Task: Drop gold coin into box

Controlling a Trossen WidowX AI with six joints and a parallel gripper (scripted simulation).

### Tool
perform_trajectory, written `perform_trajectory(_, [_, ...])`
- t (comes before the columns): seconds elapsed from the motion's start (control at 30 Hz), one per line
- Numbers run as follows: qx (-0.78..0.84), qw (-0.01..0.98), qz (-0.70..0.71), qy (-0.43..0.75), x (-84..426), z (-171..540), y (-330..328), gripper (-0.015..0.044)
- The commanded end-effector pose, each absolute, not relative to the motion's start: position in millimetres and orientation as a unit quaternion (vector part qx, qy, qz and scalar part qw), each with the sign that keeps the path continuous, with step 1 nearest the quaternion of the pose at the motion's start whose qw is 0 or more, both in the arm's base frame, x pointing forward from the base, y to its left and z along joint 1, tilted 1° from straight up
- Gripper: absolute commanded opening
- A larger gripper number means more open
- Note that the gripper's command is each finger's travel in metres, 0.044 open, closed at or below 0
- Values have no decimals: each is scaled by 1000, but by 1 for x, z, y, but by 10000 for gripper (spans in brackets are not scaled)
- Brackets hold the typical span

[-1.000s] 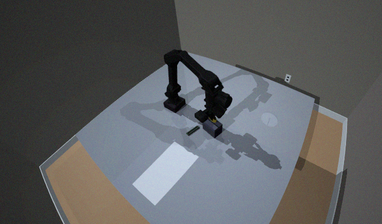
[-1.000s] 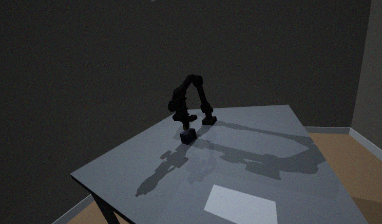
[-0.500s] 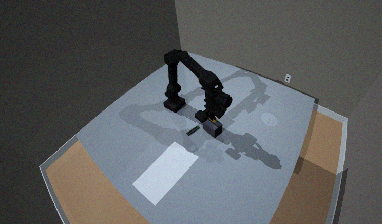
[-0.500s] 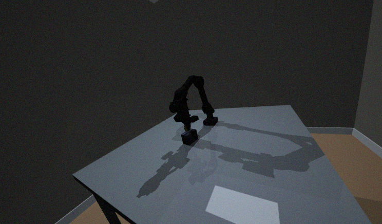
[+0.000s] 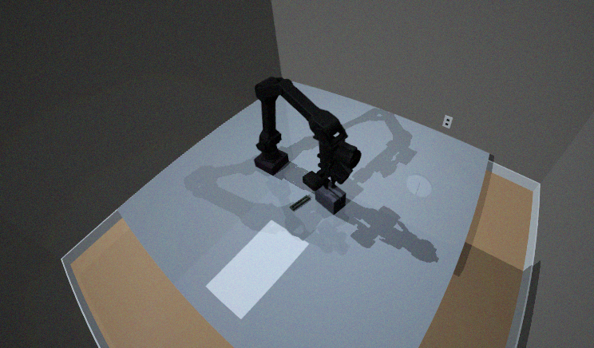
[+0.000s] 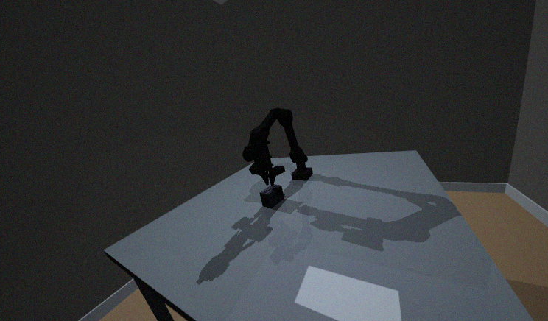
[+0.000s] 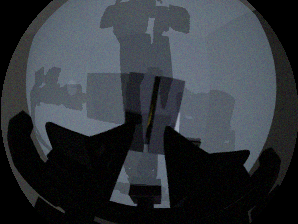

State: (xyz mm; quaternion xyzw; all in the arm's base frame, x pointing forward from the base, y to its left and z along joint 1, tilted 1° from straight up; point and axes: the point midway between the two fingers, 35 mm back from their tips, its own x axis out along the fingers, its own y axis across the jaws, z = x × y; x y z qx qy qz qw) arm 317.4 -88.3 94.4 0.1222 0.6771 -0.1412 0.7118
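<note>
The closed grey box (image 5: 330,200) (image 6: 272,198) (image 7: 168,102) stands on the table, with a dark narrow slot (image 7: 156,90) across its lid. A thin gold sliver of the coin (image 7: 151,118) shows along the slot in the wrist view, between the parted fingers. No gold shows above the lid in the top and exterior views, and how deep the coin sits is hidden. My gripper (image 5: 330,183) (image 6: 269,184) (image 7: 149,127) is partly open just above the lid, one finger on each side of the slot, holding nothing. The dark-green holder (image 5: 300,203) is empty beside the box.
The arm's base (image 5: 271,163) (image 6: 302,174) stands behind the box. A bright white rectangle (image 5: 256,270) (image 6: 350,293) and a pale round patch (image 5: 419,185) show on the table top. Dark arm shadows cross the table.
</note>
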Motion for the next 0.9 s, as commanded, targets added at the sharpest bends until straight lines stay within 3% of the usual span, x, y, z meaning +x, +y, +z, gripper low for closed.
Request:
perform_trajectory(0.0, [122,712,-141,677,317,94,-88,161])
perform_trajectory(0.07, [122,712,-141,677,317,94,-88,161])
perform_trajectory(0.43, [122,711,-141,678,316,122,-87,440])
perform_trajectory(0.53, [122,709,-141,680,312,153,-85,440])
perform_trajectory(0.87, [123,709,-141,680,311,155,-85,440])
